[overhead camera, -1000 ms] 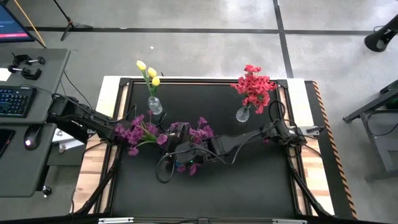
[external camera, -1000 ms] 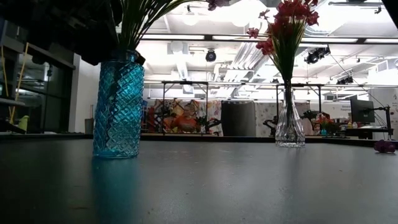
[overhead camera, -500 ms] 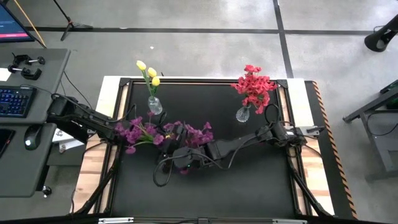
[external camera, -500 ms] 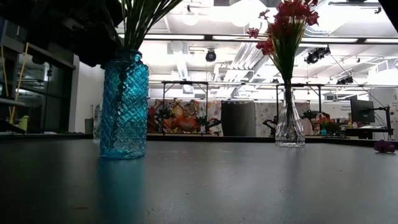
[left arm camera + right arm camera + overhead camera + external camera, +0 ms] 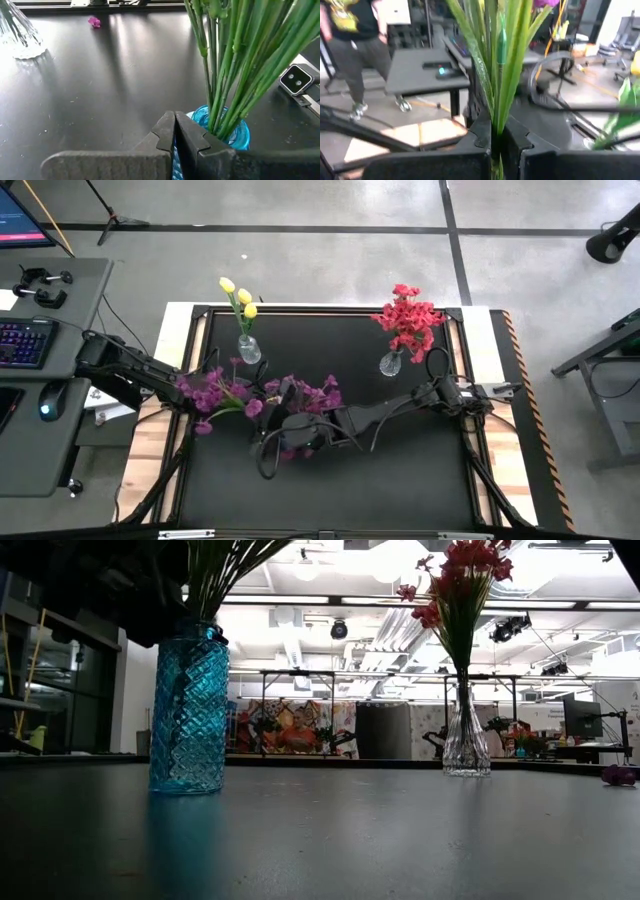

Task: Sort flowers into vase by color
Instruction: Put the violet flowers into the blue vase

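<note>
A blue patterned glass vase [image 5: 190, 710] stands on the table and holds a bunch of green stems [image 5: 222, 575]. Their purple blooms [image 5: 215, 390] spread over both grippers in the high view and hide the vase there. My right gripper [image 5: 496, 137] reaches in from the table's right and is shut on these flowers. My left gripper [image 5: 175, 131] comes from the left, fingers shut, with its tips right at the vase's rim [image 5: 235, 131]. I cannot tell whether it touches the vase. My right gripper pinches several green stems [image 5: 495, 100] of the purple bunch between its two fingers. The stems run up past the fingertips, and the fingers lie across them. The stems' lower ends sit in the blue vase [image 5: 220, 115].
A clear vase with yellow flowers [image 5: 248, 350] stands at the far left, and a clear vase with red-pink flowers [image 5: 392, 363] at the far right, the red-pink one also seen in the low view [image 5: 466, 740]. A loose purple bloom [image 5: 94, 21] lies on the mat. A person stands beyond the table [image 5: 350, 45].
The blue vase slid a little toward the table's right, then back toward the left, staying upright. The purple blooms swayed with it and shifted slightly leftward. My right gripper moved a little toward the table's left, still shut on the stems.
</note>
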